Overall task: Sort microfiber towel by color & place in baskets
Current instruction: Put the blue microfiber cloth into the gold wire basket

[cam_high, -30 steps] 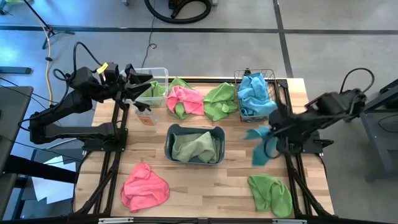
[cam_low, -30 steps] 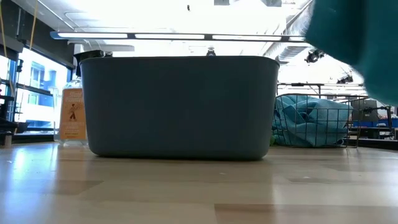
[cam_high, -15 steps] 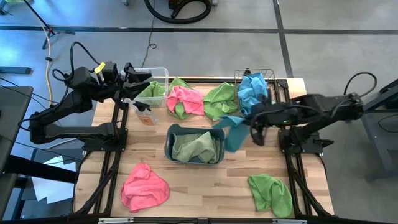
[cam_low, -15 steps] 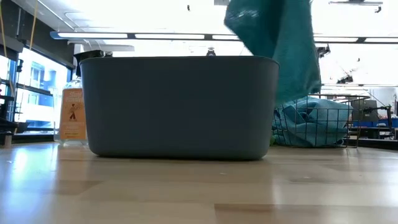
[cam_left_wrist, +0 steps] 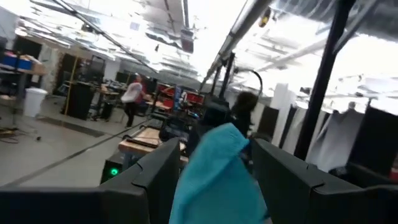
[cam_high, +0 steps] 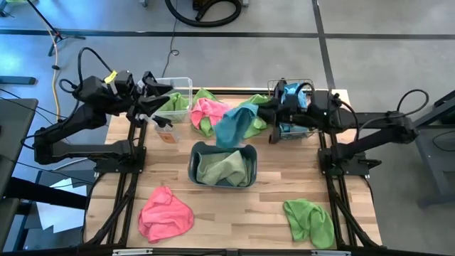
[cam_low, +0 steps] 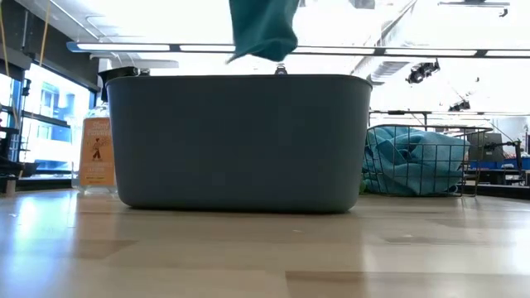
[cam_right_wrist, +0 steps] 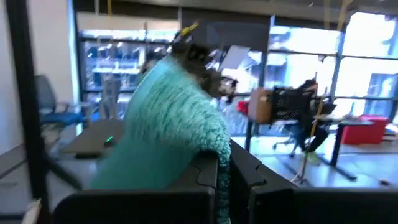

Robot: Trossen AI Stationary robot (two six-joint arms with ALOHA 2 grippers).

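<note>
My right gripper (cam_high: 269, 119) reaches in level from the table's right, above the far middle, shut on a teal towel (cam_high: 233, 125). The towel's lower end shows above the grey-blue tub (cam_low: 240, 141) in the low view. That tub (cam_high: 197, 169) holds a pale green towel. The clear bin (cam_high: 186, 85) at the far left holds a green towel. The wire-mesh basket (cam_high: 276, 92) at the far right holds blue towels (cam_high: 288, 103). My left gripper (cam_high: 168, 90) hovers open over the clear bin, touching nothing. My right gripper pinches a bunched part of the teal towel (cam_right_wrist: 212, 142) between its two fingers (cam_right_wrist: 205, 177). The fingers lie about level and come from the table's right. The towel is lifted clear of everything, and its free part trails away from the fingertips toward the table's left.
A pink towel (cam_high: 213, 114) and a green towel (cam_high: 257, 122) lie at the far middle. Another pink towel (cam_high: 166, 213) lies near left, another green one (cam_high: 309, 220) near right. A spray bottle (cam_high: 165, 131) stands beside the clear bin.
My right gripper has swung from the table's right side toward the far middle and tipped up from pointing down to about level, still shut on the teal towel. The towel has swept leftward with it and now trails out over the tub's far side.
</note>
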